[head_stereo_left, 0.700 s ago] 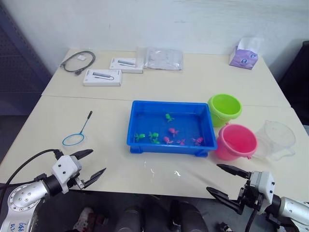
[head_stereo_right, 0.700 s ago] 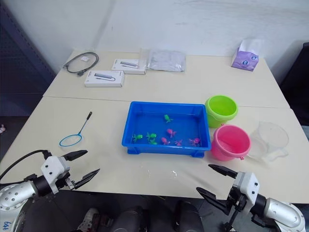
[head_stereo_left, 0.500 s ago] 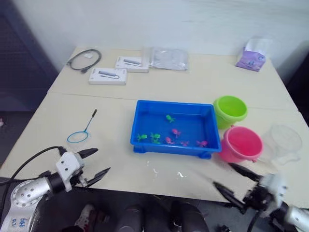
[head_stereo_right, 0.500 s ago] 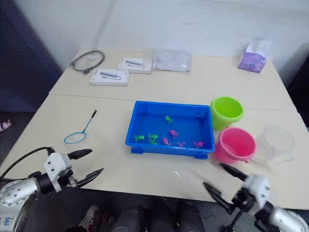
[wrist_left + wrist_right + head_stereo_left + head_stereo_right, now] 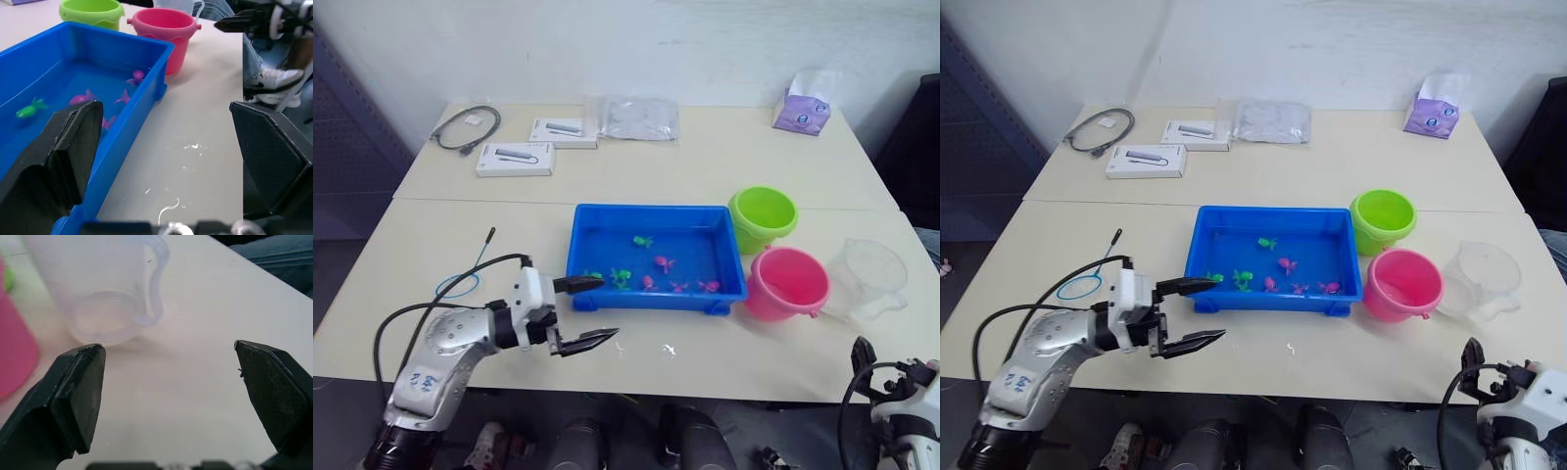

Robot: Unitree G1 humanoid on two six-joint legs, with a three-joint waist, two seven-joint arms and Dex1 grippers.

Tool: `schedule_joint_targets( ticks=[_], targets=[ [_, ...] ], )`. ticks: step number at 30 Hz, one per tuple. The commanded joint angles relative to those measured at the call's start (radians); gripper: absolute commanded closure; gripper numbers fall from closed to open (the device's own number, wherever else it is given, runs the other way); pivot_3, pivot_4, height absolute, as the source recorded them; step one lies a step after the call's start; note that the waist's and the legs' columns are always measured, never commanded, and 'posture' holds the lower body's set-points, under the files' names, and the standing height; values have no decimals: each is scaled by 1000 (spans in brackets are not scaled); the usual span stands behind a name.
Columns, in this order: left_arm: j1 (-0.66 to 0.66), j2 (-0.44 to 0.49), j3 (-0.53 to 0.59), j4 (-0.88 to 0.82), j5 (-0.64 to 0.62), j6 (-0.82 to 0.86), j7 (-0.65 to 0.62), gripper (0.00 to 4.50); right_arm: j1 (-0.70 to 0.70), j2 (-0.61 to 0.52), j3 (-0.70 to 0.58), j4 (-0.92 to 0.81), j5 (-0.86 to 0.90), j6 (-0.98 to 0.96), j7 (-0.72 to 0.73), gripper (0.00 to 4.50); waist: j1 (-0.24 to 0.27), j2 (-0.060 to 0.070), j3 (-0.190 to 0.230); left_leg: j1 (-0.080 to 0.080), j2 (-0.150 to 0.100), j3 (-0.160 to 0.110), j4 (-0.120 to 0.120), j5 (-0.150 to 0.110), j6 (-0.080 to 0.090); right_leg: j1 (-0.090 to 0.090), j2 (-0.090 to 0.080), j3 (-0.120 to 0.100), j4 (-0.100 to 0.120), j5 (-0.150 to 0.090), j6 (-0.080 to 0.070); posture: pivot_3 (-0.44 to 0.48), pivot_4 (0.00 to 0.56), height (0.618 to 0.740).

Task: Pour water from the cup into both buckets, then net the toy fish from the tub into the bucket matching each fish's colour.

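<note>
Right gripper point(image 5: 166, 406) gaping empty just short of the clear measuring cup point(image 5: 98, 289) beside the pink bucket point(image 5: 788, 284), left gripper point(image 5: 584, 311) open too; I'd pinch that light, slick cup's stiff handle point(image 5: 155, 281).

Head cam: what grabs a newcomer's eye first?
The blue tub at mid-table, with small green and pink fish in water. To its right stand the green bucket and pink bucket, with the clear cup beyond. The left end effector hangs open just off the tub's near-left corner.
</note>
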Motion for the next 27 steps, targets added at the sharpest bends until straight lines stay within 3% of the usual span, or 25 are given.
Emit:
schedule_joint_targets(
  ticks=[1,9,19,27],
  targets=[
    [-46,-19,-35,-18,11,-7,-7,45,-101,-50,-75,93,-5,10,-83,0,-1,0,0,0,0,2,0,0,0,-1,0,2,1,0,0,0,150,740],
    [-62,-36,-27,-15,20,-5,26,45,-231,-101,-61,253,-37,-38,-68,0,-14,0,0,2,1,7,-1,1,2,-2,0,6,3,0,0,0,150,740],
    [-43,-30,-14,-28,22,-4,48,45,-162,-13,0,118,-33,-7,-82,0,-14,0,0,2,1,9,-1,1,2,-3,0,8,3,0,0,0,150,740],
    [-51,-35,-20,-26,28,-5,54,45,-257,-57,-21,205,-28,-22,-80,0,-16,0,0,2,1,11,-2,1,3,-6,0,11,4,1,1,0,150,740]
  ],
)
